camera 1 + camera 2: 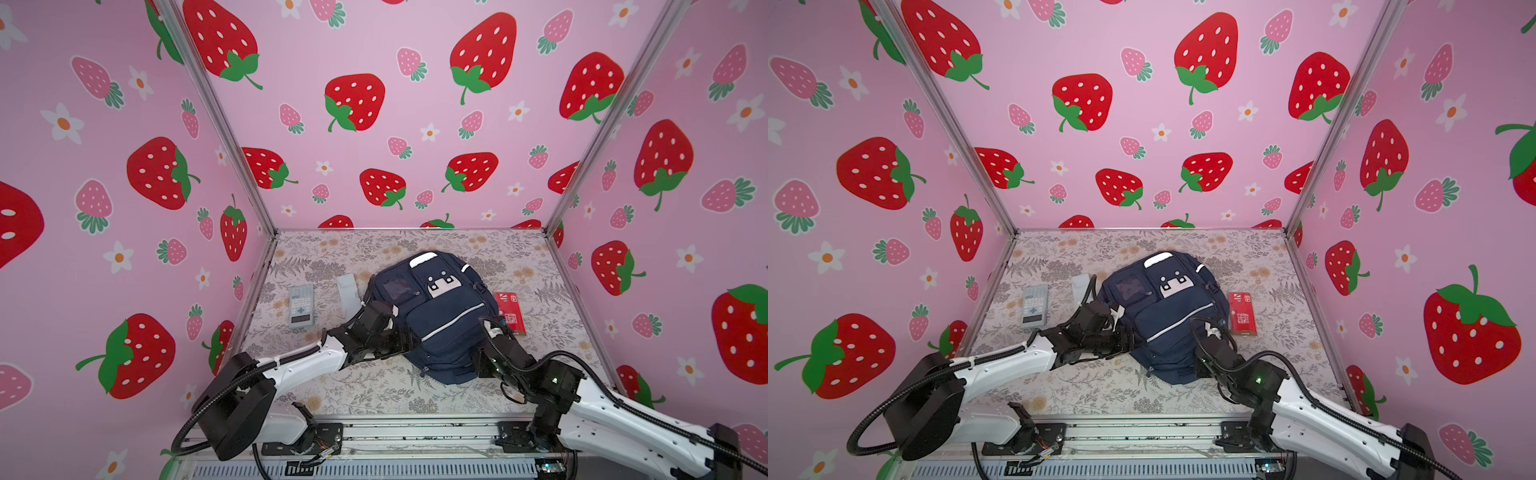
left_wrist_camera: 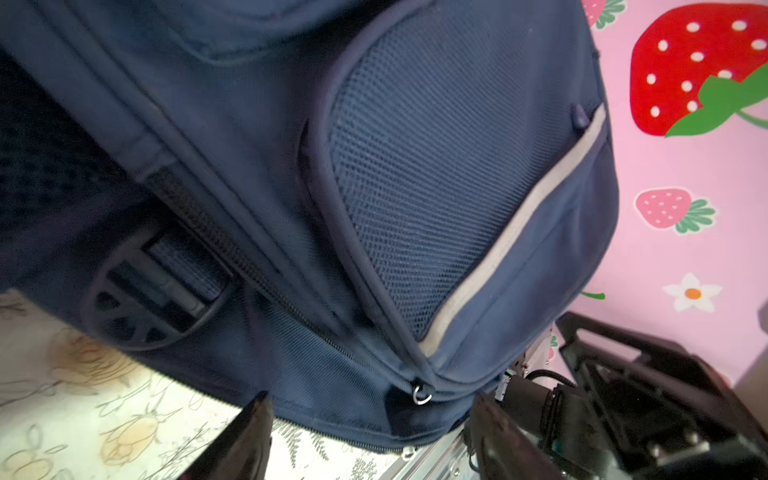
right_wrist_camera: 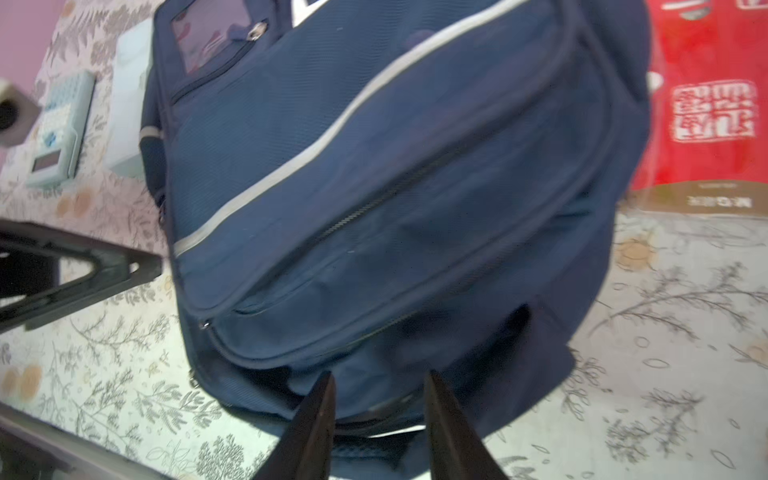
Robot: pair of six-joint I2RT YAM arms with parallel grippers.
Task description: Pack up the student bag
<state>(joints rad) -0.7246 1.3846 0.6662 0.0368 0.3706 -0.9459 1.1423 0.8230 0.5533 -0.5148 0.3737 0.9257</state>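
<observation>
The student bag (image 1: pixel 436 320) lies flat at mid-tabletop (image 1: pixel 374 390), front pockets up, with a calculator (image 1: pixel 301 305) to its left and a red packet (image 1: pixel 512 309) to its right. The left fingers (image 2: pixel 249 440) stand spread apart at its near-left side, gripping nothing. The right fingers (image 3: pixel 316 424) are part open over its near edge.

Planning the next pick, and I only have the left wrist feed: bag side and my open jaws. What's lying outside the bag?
Observer: Three items on the table: a calculator and a pale flat case on the left arm's side of the student bag, and a red packet on the right arm's side.
Operator: Bag orientation?
Observer: Flat, front face up, cartoon patch showing, top end away from the robot.
Operator: Right gripper?
Observer: The right gripper is at the bag's near bottom edge, fingers part open over the fabric. I can't tell if they touch it.
</observation>
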